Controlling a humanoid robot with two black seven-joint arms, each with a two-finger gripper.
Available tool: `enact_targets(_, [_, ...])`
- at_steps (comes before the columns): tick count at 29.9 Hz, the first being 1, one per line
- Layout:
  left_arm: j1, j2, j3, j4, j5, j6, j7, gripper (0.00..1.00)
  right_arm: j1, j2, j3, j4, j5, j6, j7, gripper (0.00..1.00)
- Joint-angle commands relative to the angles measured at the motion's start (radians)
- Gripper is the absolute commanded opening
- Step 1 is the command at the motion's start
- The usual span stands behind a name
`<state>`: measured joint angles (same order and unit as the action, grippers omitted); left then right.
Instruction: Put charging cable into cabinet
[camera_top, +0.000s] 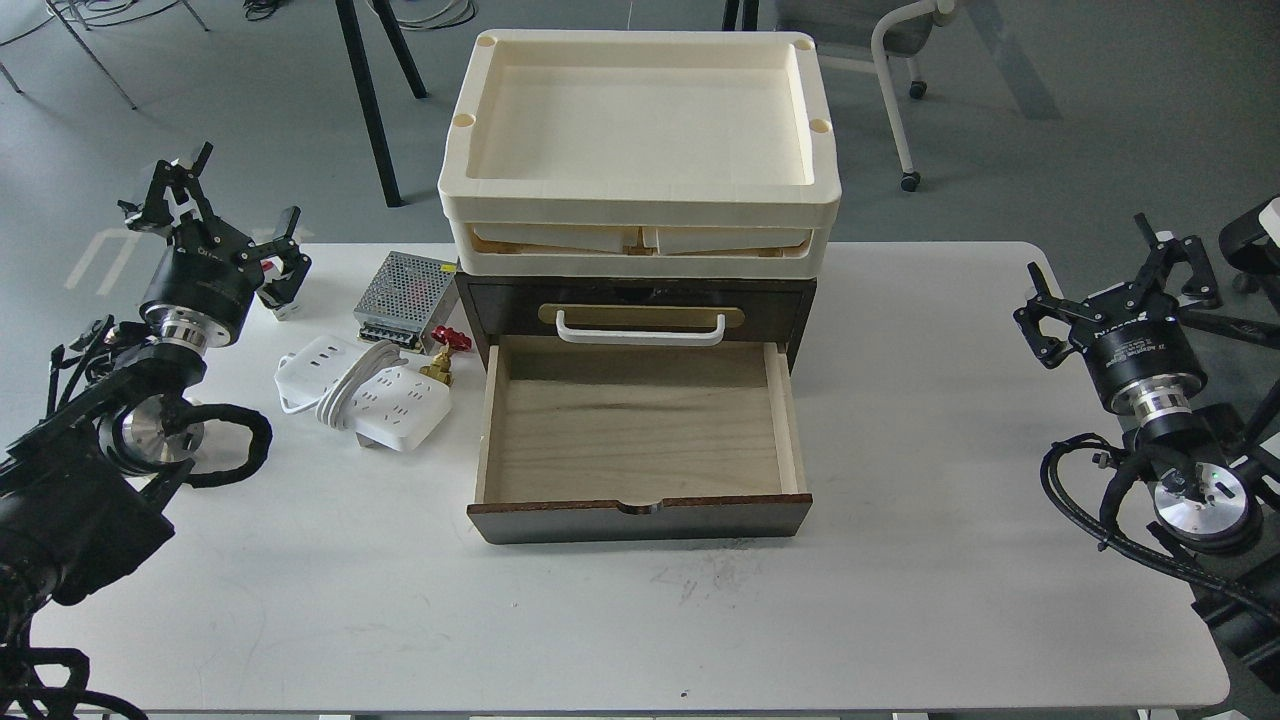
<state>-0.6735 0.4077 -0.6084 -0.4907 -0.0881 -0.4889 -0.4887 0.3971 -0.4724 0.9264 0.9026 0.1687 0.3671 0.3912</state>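
Observation:
The charging cable (365, 393) is a flat white power strip with its cord coiled around the middle, lying on the table left of the cabinet (640, 420). The dark brown cabinet has its lower drawer (640, 425) pulled out, and the light wood inside holds nothing. The upper drawer with the white handle (640, 328) is closed. My left gripper (215, 215) hovers up and left of the cable, its fingers spread and holding nothing. Far to the right of the cabinet, my right gripper (1110, 275) is open and holds nothing too.
Cream plastic trays (640, 150) are stacked on top of the cabinet. A silver perforated power-supply box (405, 290) and a small brass valve with a red handle (445, 352) sit between the cable and the cabinet. Bare table (640, 620) lies in front.

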Motion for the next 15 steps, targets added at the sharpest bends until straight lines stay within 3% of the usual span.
enact_targets(1, [0.002,-0.001,0.001,0.0,-0.002,0.0,0.0,1.0,0.002,0.0,0.0,0.001,0.0,-0.002,0.0,1.0])
enact_targets(11, [-0.006,0.016,0.01,-0.008,0.001,0.0,0.0,1.0,0.005,0.0,0.008,-0.004,0.0,-0.007,0.0,1.0])
enact_targets(15, [-0.003,0.083,0.022,-0.058,0.03,0.0,0.0,1.0,0.006,0.0,0.009,-0.004,0.0,-0.007,0.0,1.0])
